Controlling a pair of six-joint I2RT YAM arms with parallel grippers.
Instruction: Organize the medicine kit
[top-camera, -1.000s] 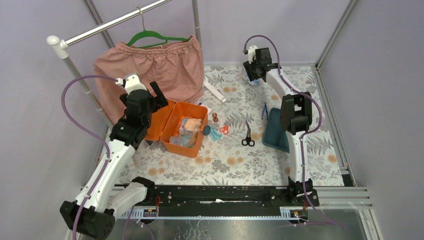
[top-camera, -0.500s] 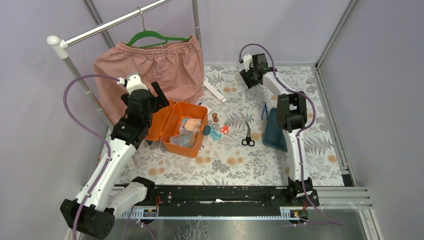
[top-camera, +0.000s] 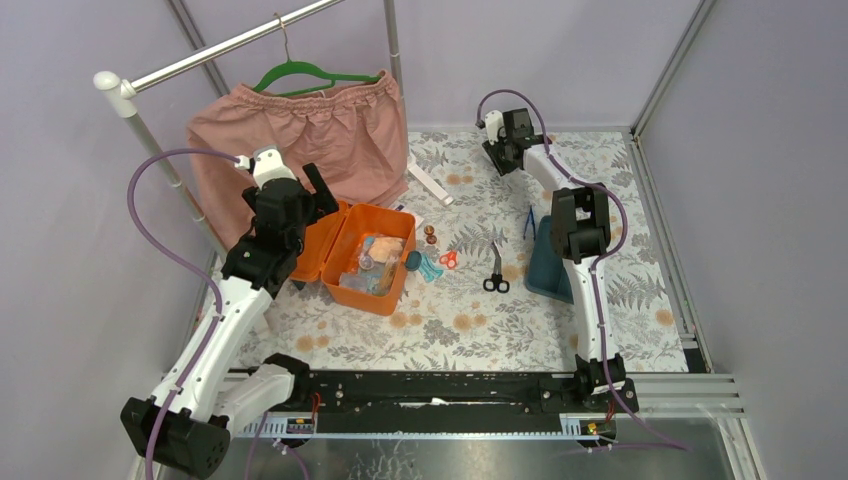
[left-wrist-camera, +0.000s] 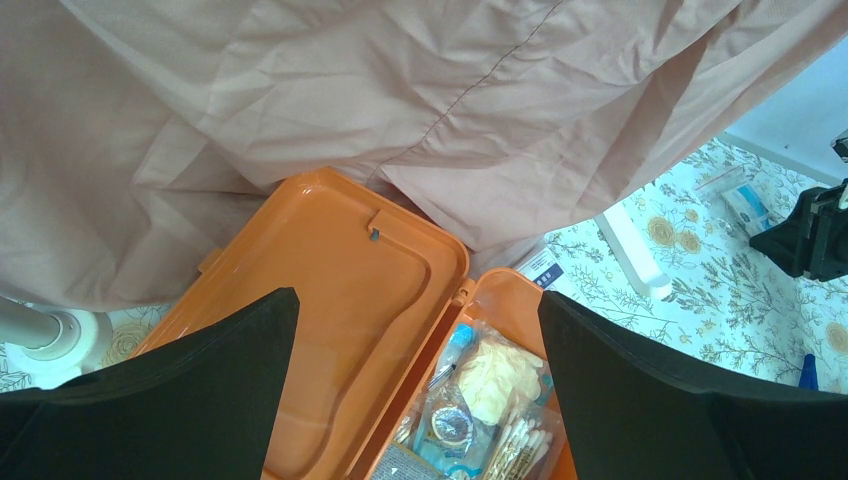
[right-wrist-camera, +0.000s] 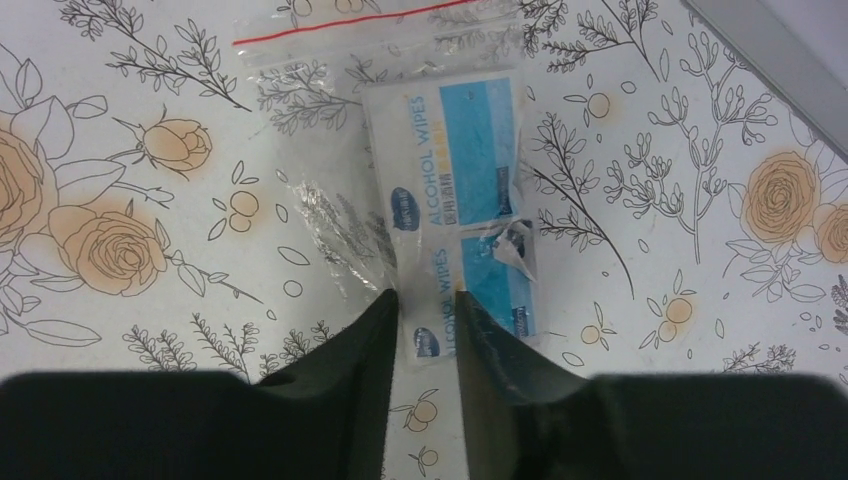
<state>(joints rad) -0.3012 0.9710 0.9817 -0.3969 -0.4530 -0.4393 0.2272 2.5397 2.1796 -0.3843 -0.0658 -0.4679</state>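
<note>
Rounded, smooth orange plastic medicine box sits open at 9 o'clock on the floral-print table. Its long axis runs about 1 to 7 o'clock and the mouth faces up. The hinged lid is swung to 10 o'clock against the wrinkled pink fabric garment, with crinkly clear packets inside the box. The matching dark teal plastic insert tray lies at 3 o'clock. Left gripper hangs wide over the lid. Right gripper is narrow at 12 o'clock, straddling the clear zip bag of alcohol wipes; I can't tell if it grips the bag.

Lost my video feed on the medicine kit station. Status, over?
Left gripper open over orange box lid. Right gripper narrow astride alcohol wipes bag, grip unconfirmed. Box open, part-filled; teal tray outside. Pink garment overhangs lid's far edge.
</note>
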